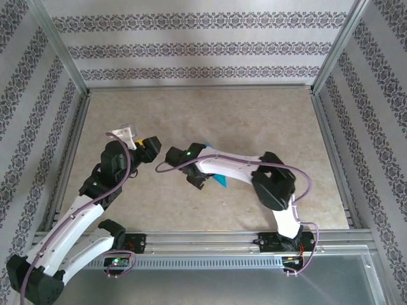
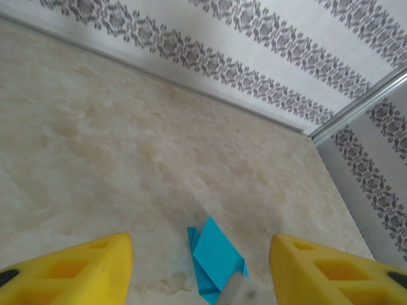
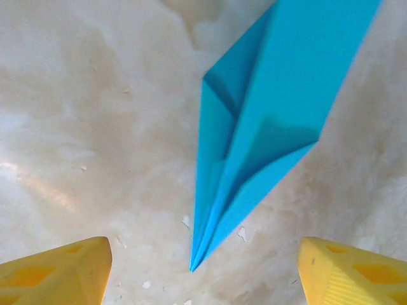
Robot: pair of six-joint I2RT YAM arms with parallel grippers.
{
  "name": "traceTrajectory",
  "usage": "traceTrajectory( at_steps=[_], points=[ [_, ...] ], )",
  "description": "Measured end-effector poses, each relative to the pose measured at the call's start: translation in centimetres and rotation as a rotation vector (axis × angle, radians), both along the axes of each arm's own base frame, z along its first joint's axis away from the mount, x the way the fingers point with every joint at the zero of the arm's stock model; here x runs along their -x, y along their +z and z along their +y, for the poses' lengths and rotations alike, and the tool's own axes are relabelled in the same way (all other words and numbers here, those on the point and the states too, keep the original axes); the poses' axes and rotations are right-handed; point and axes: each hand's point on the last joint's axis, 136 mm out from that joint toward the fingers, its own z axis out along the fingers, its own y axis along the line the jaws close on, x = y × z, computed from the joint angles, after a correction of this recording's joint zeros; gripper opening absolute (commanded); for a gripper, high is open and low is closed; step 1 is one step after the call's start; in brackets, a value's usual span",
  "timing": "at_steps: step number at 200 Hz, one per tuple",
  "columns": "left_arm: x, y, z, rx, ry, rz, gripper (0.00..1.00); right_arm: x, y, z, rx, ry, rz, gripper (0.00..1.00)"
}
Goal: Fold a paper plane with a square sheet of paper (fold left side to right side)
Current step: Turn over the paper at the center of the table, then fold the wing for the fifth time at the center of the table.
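Paper plane (image 3: 267, 127): teal-blue, folded to a narrow dart with layered creases, lying on the counter (image 3: 95, 127). In the right wrist view its nose points toward my camera, and the tip sits in the gap between my two yellow fingers (image 3: 57, 270).

Right jaws: wide apart, one finger on each side of the nose and both clear of the paper. They have hold of nothing. A few white flecks lie on the counter beside the tip.

From above, the plane (image 1: 220, 180) sits near the middle of the counter (image 1: 254, 114). Most of it is under my right forearm, with one teal corner showing below it.

Left wrist view: the plane (image 2: 216, 257) lies ahead, low in the frame between my left fingers (image 2: 70, 273). Something grey and blurred covers its near end; I cannot tell what it is.

Left jaws: spread, well short of the paper, nothing gripped.

Beyond the counter are a metal frame and walls in striped patterned paper.
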Motion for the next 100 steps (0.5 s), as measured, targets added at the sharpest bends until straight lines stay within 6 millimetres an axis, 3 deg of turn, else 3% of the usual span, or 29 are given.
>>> traceTrajectory(
  at_steps=[45, 76, 100],
  points=[
    [-0.8, -3.0, -1.6, 0.016, -0.05, 0.111, 0.68, -2.1, 6.0, -4.0, -0.274, -0.181, -0.109, 0.86],
    [-1.6, -4.5, -3.3, 0.059, -0.1, 0.17, 0.68, -2.9, 7.6, -7.7, -0.486, -0.338, -0.169, 0.95],
    [-2.4, -7.5, -5.2, 0.095, -0.153, 0.27, 0.69, -3.4, 8.4, -10.4, -0.707, -0.481, -0.219, 0.98]
  ],
)
